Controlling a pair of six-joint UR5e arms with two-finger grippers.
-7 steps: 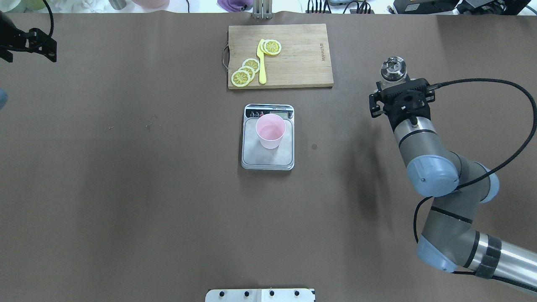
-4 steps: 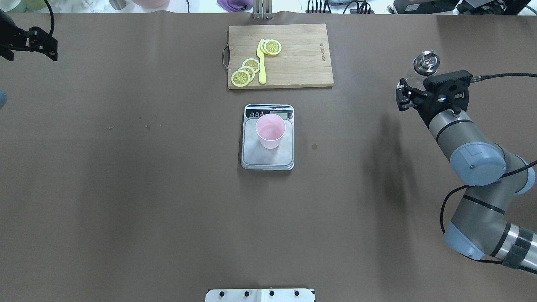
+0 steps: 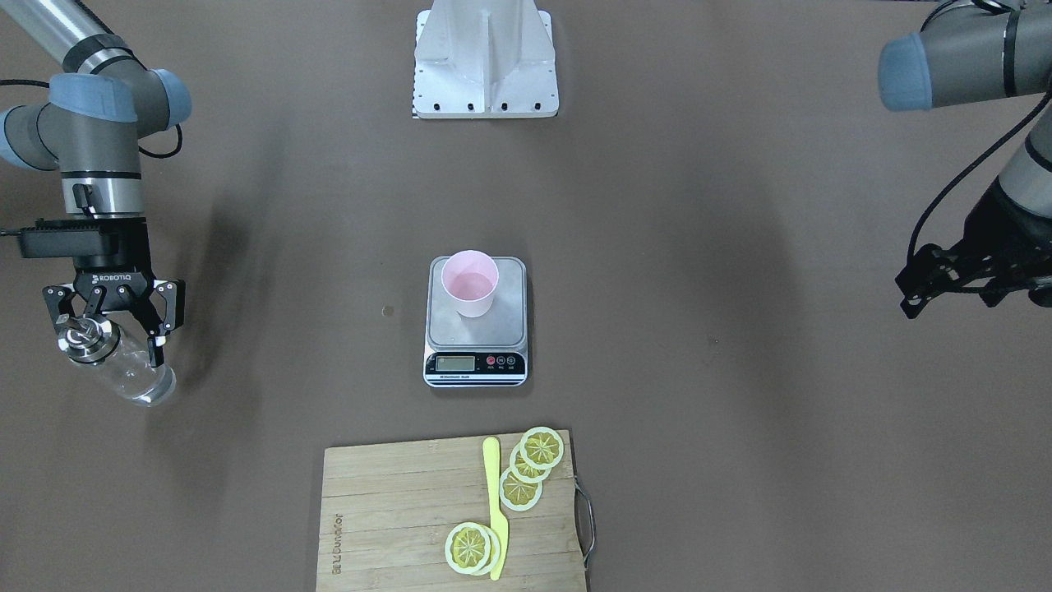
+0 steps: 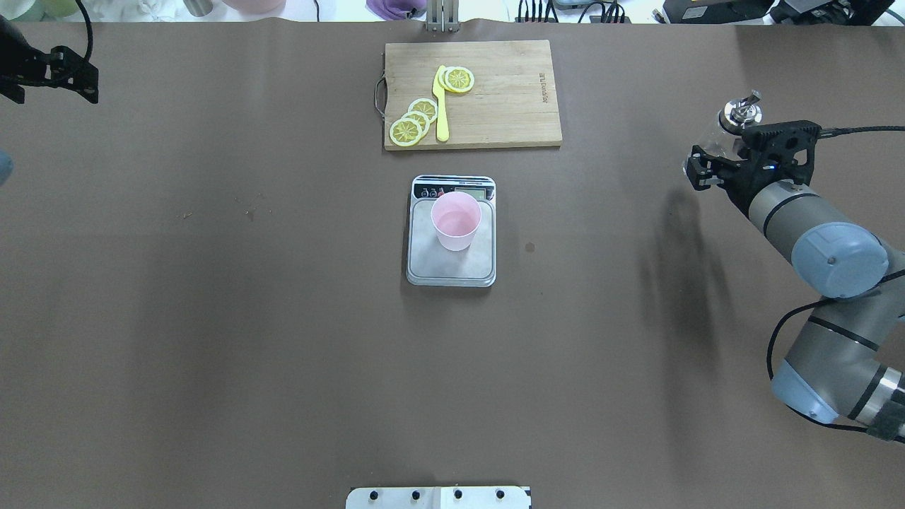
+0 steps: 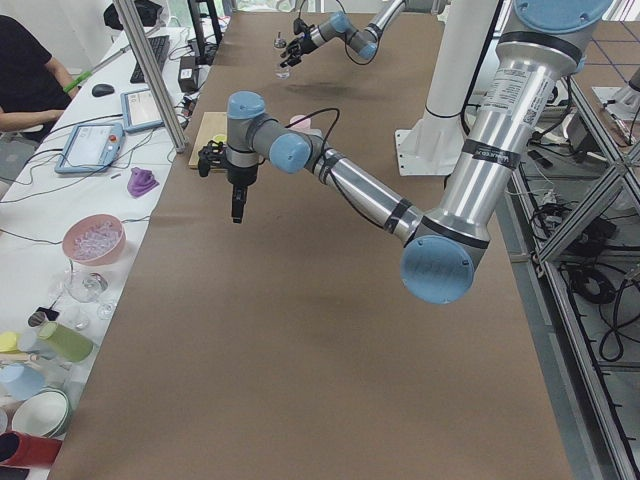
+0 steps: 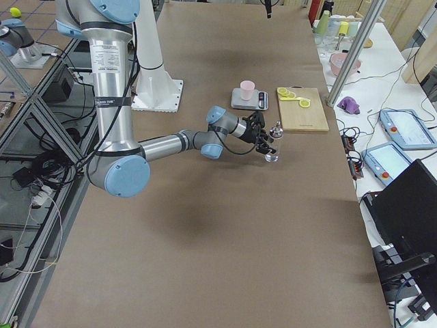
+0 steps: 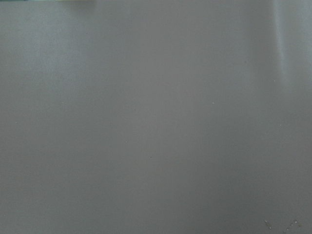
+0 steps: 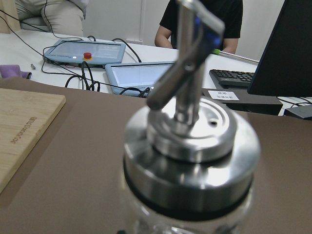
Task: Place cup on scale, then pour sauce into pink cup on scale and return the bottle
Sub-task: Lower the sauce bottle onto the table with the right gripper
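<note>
The bottle [image 3: 131, 374] is clamped in the right claw [image 3: 108, 349] and held roughly upright with the silver pour spout on top. Its base is clear of the tabletop [image 3: 699, 452]. The pink cup [image 3: 469, 284] is sat on the scale [image 3: 514, 325], well off to that claw's left. The left claw [image 3: 937, 284] is seen way out beyond the scale, over bare tabletop, and its fingers are apart.
</note>
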